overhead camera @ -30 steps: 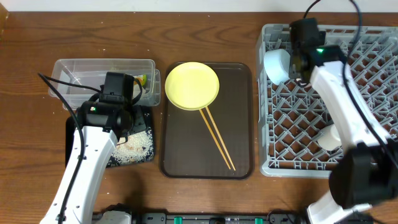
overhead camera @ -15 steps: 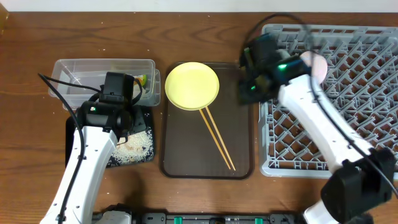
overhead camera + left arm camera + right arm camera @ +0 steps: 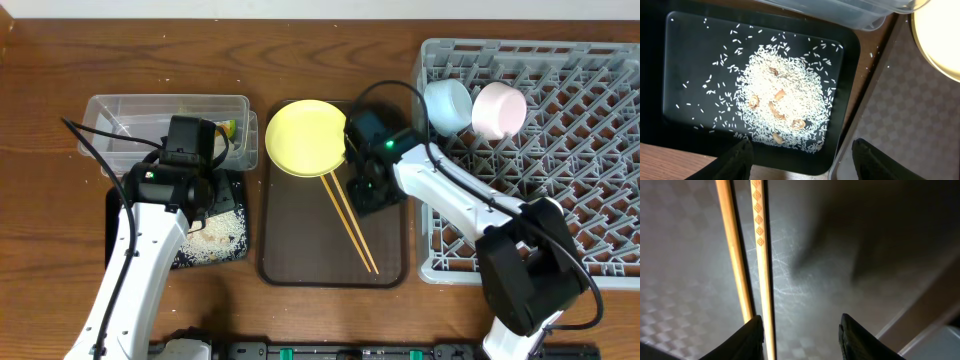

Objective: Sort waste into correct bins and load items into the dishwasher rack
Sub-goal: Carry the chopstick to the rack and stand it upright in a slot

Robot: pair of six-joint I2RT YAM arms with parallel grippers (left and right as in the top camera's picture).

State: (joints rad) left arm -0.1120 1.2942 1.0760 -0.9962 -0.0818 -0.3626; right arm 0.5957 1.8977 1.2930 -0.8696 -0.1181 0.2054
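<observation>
The wooden chopsticks [image 3: 350,222] lie on the dark-brown serving tray [image 3: 300,245], next to the yellow plate [image 3: 308,137]. My right gripper [image 3: 368,195] is open and low over the tray beside the chopsticks [image 3: 747,255], one lying just inside its left finger. My left gripper [image 3: 800,160] is open and empty above the black tray [image 3: 695,55], which holds rice scraps [image 3: 782,105]. The light-blue bowl [image 3: 447,105] and pinkish bowl [image 3: 499,109] stand in the grey dishwasher rack [image 3: 580,200]. The clear tub [image 3: 130,125] holds a wrapper [image 3: 229,128].
The black tray [image 3: 118,230] sits in front of the clear tub at the left. The rack's left wall stands just right of my right gripper. The serving tray's rim [image 3: 850,145] borders the black tray.
My right arm has swung from the rack's back left corner, down and left onto the serving tray beside the chopsticks. The pinkish bowl now stands in the rack. The left arm has not moved.
</observation>
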